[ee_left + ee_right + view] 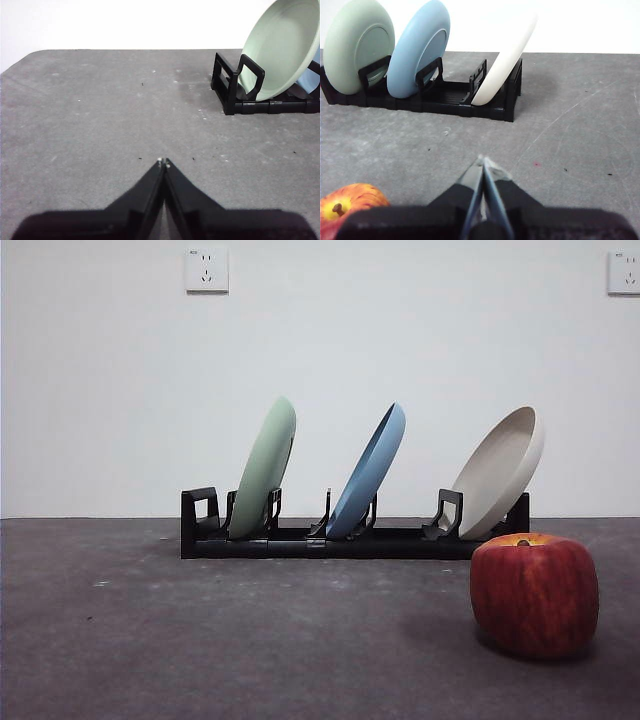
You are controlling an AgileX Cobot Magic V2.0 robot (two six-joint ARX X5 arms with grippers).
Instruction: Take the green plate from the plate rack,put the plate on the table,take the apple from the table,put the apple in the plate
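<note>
We take the plate rack (350, 538) as our landmark; it sits on the table (200, 640) toward the far wall. At the rack's left end, one holder pair stands empty; the next slot holds the green plate (264, 468), on edge and leaning toward the right. In the rack's middle slot we note the blue plate (370, 470), leaning the same way, and at the rack's right end the cream plate (500, 472), tilted further over. The three plates stand apart from one another. In front of the rack's right end, nearer the camera, the apple (534, 592) rests on the table, stem up, well apart from the rack. On the wall above the rack's left end we see a white wall socket (206, 270), and a second socket (624, 272) past the rack's right end; each carries small marks near the top that we cannot read. No other writing or brand is legible. The left gripper (163, 161) hangs over bare table off the rack's green-plate end, jaws pressed together, holding nothing. The right gripper (482, 161) hangs in front of the rack's cream-plate end, beside the apple, jaws likewise together and empty.
</note>
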